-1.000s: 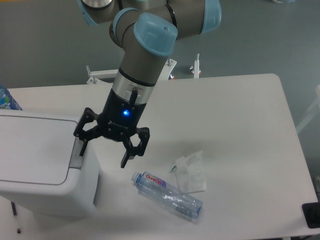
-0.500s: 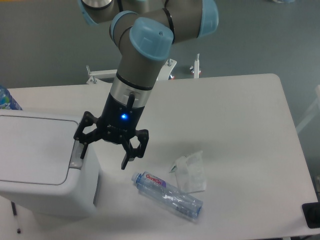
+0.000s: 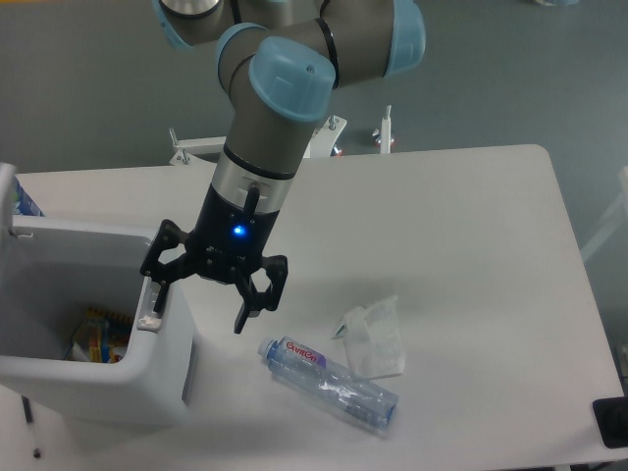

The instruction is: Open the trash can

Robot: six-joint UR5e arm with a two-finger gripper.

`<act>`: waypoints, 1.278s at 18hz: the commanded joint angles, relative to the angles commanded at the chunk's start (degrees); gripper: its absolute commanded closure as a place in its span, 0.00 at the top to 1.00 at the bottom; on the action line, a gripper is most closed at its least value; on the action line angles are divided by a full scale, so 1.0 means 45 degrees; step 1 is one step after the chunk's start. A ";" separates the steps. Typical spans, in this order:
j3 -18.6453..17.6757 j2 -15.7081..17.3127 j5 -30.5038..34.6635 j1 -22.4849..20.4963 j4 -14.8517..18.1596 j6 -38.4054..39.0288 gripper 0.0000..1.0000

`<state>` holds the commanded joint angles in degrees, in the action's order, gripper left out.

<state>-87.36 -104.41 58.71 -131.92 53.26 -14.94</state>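
The trash can, a large white boxy bin, stands at the table's left front. Its lid has swung up at the far left edge, and the inside shows some colourful rubbish. My gripper hangs open over the bin's right rim, holding nothing. Its left finger points down onto the grey push tab. The right finger hangs outside the bin over the table.
An empty clear plastic bottle lies on the table to the right of the bin, with a crumpled white wrapper beside it. A blue-labelled bottle shows behind the bin. A black object sits at the table's front right corner.
The lid was flat and shut in the earlier frames and now stands open, showing the inside. My gripper has stayed almost still over the push tab.
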 joint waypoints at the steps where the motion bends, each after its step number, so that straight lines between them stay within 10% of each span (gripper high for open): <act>1: 0.0000 0.0000 0.0000 0.0000 0.0000 0.0000 1.00; 23: 0.1367 -0.0859 0.2049 -0.2205 0.0058 -0.1599 1.00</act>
<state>-81.21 -108.28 67.93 -141.85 53.52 -22.14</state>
